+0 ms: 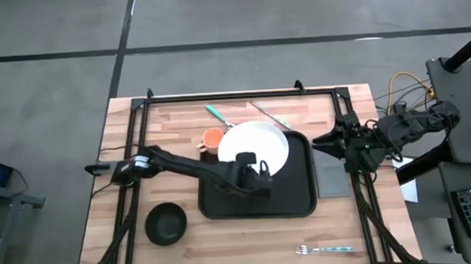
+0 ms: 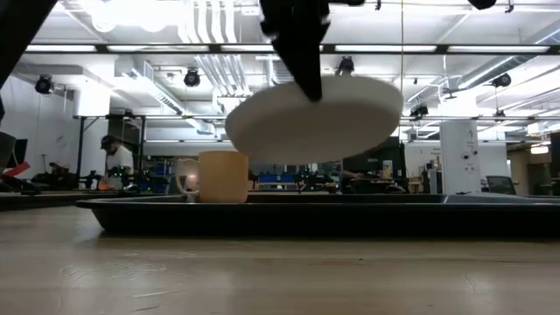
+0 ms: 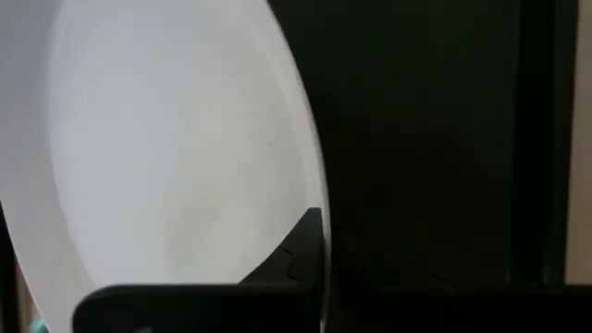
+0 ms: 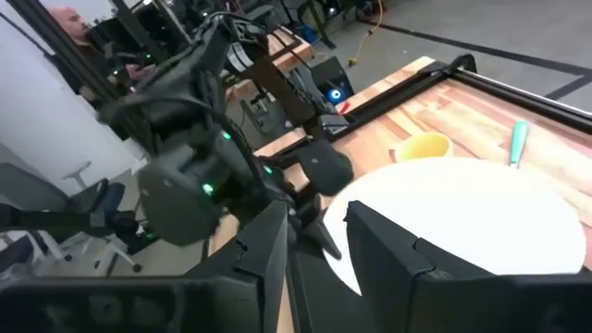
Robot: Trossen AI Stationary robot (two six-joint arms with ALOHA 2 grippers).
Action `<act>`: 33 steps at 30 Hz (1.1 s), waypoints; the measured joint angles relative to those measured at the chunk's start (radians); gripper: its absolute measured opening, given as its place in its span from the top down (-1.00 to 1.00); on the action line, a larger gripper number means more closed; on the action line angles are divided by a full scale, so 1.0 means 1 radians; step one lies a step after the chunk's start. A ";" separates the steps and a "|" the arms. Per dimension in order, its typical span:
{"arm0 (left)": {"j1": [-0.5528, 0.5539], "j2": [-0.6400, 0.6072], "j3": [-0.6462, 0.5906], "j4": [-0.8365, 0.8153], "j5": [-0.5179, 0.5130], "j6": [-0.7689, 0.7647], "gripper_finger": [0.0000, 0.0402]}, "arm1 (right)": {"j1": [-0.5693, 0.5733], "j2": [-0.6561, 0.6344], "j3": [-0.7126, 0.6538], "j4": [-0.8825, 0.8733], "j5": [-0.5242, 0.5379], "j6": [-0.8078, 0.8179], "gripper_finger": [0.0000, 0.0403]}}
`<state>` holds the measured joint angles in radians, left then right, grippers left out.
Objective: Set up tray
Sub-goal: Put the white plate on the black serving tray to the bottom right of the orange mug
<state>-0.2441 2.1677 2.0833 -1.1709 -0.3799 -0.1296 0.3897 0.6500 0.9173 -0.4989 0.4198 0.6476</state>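
I am clamping my left gripper on the rim of the round white plate, holding it tilted above the large black rectangular tray on the wooden slatted table. An orange mug is standing on the tray. My right gripper, fingers apart, is waiting at the table's right edge.

Left gripper sits over the large black rectangular tray, pinching the near edge of the round white plate, which hangs tilted above the tray. On it, beside the plate, stands the small orange mug. The black bowl rests to the left of the gripper, off the tray.
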 joint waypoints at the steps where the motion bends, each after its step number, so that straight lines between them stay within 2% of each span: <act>1: -0.003 -0.001 -0.023 0.022 0.000 0.000 1.00 | 0.000 0.005 0.000 0.001 -0.001 0.000 0.44; 6: -0.027 -0.001 -0.089 0.088 -0.037 0.003 1.00 | 0.000 0.012 0.000 0.000 -0.009 -0.003 0.35; 12: -0.032 -0.001 -0.086 0.116 -0.048 0.006 1.00 | 0.000 0.013 -0.001 0.000 -0.013 -0.004 0.32; 18: -0.048 -0.001 -0.087 0.231 -0.040 0.069 1.00 | 0.000 0.014 -0.001 0.000 -0.013 -0.004 0.33; 23: -0.062 -0.002 -0.104 0.203 -0.036 0.069 1.00 | 0.000 0.014 -0.001 -0.001 -0.013 -0.004 0.33; 27: -0.066 -0.003 -0.154 0.234 0.007 0.068 1.00 | 0.000 0.014 -0.001 0.000 -0.012 -0.004 0.33; 33: -0.072 -0.003 -0.230 0.265 0.018 0.069 1.00 | 0.000 0.015 -0.001 0.000 -0.012 -0.004 0.32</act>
<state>-0.3161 2.1651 1.8532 -0.9058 -0.3616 -0.0603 0.3901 0.6647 0.9161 -0.4984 0.4076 0.6437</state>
